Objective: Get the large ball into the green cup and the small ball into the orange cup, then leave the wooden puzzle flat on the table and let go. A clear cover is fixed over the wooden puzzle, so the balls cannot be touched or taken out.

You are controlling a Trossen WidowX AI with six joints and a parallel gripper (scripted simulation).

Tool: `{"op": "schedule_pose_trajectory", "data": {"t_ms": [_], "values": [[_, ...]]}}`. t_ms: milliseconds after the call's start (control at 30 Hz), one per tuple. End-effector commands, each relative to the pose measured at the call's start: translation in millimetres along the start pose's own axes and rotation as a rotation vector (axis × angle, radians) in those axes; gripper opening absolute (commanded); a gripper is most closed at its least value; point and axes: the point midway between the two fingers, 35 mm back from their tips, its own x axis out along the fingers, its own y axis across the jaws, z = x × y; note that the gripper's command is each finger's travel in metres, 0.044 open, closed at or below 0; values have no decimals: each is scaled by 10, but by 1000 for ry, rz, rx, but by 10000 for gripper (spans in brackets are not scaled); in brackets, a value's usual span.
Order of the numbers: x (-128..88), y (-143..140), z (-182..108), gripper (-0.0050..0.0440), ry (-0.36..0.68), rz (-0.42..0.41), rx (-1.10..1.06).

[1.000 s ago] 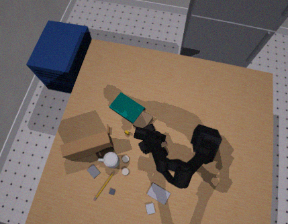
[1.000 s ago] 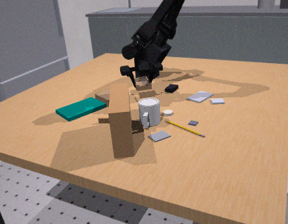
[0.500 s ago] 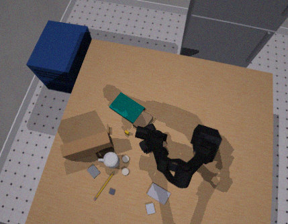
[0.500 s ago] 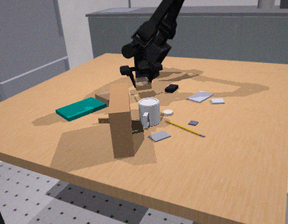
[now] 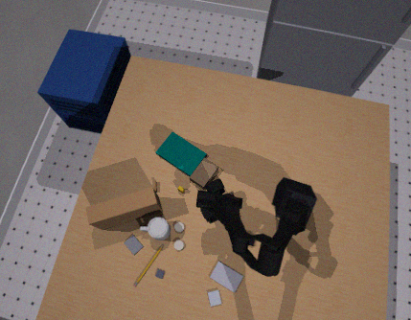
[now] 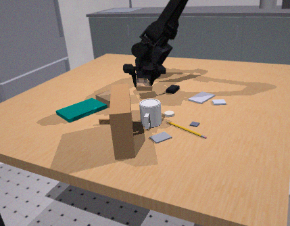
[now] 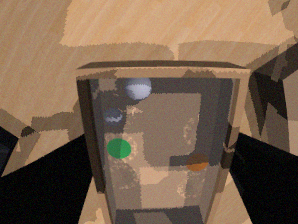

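Gripper (image 7: 160,163) clamped on wooden puzzle (image 7: 160,149), held between its fingers above table (image 6: 231,152)

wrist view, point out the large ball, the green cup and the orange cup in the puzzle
large ball (image 7: 139,87), wrist view, middle of the pale sphere.
green cup (image 7: 119,148), wrist view, centre of the green disc.
orange cup (image 7: 197,165), wrist view, on the orange patch at the right.

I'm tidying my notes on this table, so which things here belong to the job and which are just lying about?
Job: gripper, shut on wooden puzzle; large ball; small ball; green cup; orange cup.

Lying about: teal book; cardboard box; white mug; pencil; blue bin.
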Motion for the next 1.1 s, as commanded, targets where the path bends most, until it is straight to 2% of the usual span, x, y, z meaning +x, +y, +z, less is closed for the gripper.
{"op": "schedule_pose_trajectory", "data": {"t_ms": [0, 67, 333, 833, 1067], "values": [[-14, 30, 9, 0, -7, -75, 0], [-17, 36, 11, 0, -10, -98, 1], [-20, 35, -2, 0, -57, -100, 5], [-37, 33, -57, 0, -253, -93, 20], [-40, 34, -60, 0, -261, -93, 20]]}}
